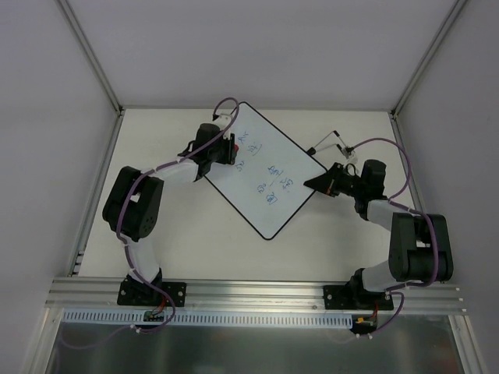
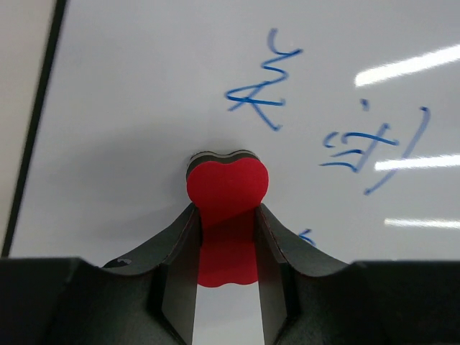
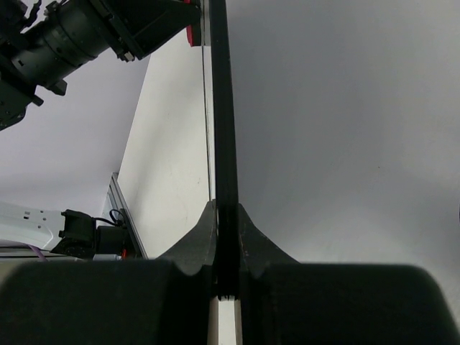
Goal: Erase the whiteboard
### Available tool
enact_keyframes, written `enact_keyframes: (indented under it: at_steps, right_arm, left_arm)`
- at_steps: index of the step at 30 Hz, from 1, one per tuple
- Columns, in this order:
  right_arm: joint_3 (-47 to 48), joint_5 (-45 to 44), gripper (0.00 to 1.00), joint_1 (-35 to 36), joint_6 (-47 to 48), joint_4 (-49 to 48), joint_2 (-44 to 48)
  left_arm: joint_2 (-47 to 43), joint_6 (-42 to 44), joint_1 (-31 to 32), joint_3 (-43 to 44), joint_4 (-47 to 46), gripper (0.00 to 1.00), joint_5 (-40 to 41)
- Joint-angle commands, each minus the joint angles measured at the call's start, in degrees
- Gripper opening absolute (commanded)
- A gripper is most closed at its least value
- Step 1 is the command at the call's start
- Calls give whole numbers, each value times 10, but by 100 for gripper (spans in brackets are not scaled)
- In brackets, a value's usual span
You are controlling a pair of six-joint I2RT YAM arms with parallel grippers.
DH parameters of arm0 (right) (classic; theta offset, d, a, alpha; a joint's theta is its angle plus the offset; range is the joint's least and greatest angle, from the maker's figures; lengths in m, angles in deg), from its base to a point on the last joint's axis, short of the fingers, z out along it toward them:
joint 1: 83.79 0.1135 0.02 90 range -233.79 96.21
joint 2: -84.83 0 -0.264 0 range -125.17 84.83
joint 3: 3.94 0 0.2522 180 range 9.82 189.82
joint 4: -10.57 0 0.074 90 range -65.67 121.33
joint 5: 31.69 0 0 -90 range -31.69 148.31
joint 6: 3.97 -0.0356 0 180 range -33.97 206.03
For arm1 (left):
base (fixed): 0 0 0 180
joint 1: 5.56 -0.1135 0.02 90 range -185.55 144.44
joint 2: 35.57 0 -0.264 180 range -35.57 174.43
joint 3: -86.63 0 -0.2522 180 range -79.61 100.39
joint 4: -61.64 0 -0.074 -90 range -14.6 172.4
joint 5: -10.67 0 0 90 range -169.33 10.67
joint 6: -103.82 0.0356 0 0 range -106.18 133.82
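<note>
- The whiteboard point(image 1: 265, 175) lay on the desk point(image 1: 187, 234), turned diamond-wise, its long axis running from far-left to near-right.
- Blue writing point(image 1: 273, 183) crossed the board's middle, with more strokes toward its far-left end.
- The left hand point(image 1: 228, 149) hung over that far-left end, clamped tight on the red eraser point(image 2: 226, 190), whose tip looked pressed to the board.
- The nearest strokes sat just ahead of the eraser and a little to its right.
- So the wipe, I judged, had to travel along the long axis toward the near-right end.
- The left arm was plainly the nearer one.
- The right hand point(image 1: 320, 185) was closed on the board's black rim at its right corner.
- Nothing stood between eraser and writing.
- A small thin item point(image 1: 331, 142) lay beyond the right corner, clear of the path.
</note>
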Motion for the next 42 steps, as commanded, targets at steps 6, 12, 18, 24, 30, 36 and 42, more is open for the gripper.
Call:
enact_keyframes:
  at_steps: [6, 12, 18, 24, 30, 36, 42]
  right_arm:
    - [-3, -2, 0, 24, 143, 1, -7]
    - [-5, -3, 0, 24, 145, 1, -4]
    - [-7, -2, 0, 24, 146, 1, 0]
    - [-9, -3, 0, 24, 146, 1, 4]
    - [-9, -3, 0, 23, 147, 1, 8]
    - [-9, 0, 0, 23, 146, 1, 7]
    - [-7, 1, 0, 24, 146, 1, 8]
  left_arm:
    - [-15, -28, 105, -35, 32, 0, -79]
    - [-38, -42, 106, -69, 45, 0, -21]
    - [-41, -84, 36, -74, 46, 0, -5]
    - [-20, -95, -27, -53, 47, 0, -2]
    - [9, -105, -56, -37, 46, 0, -4]
    - [11, -113, -27, -37, 29, 0, -39]
    - [3, -132, 49, -52, 12, 0, -52]
